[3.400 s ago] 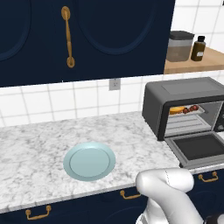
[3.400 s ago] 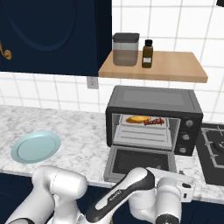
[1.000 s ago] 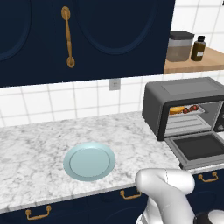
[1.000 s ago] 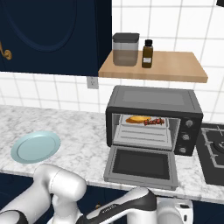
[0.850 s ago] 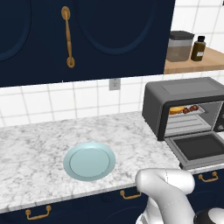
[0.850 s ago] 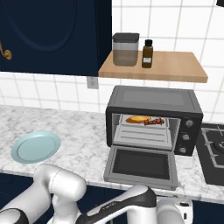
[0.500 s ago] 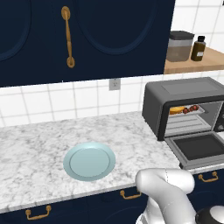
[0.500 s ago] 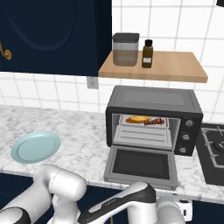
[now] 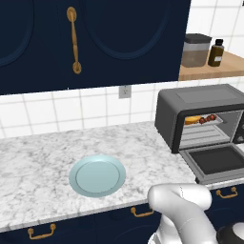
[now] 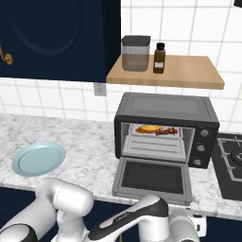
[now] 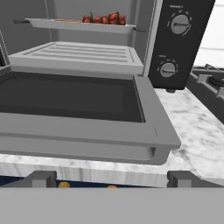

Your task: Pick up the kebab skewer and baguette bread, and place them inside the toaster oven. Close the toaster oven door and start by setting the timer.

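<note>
My gripper [image 11: 111,177] hangs spread wide and empty just below the lip of the lowered oven door [image 11: 74,113], placed to push it up. Ahead and above me, the skewer [image 11: 104,19] and bread [image 10: 148,128] lie on the oven's [image 10: 166,127] upper tray.

the arm's forearm [image 10: 127,220] sinks lower below the counter edge; the wrist drops lower at the bottom.
</note>
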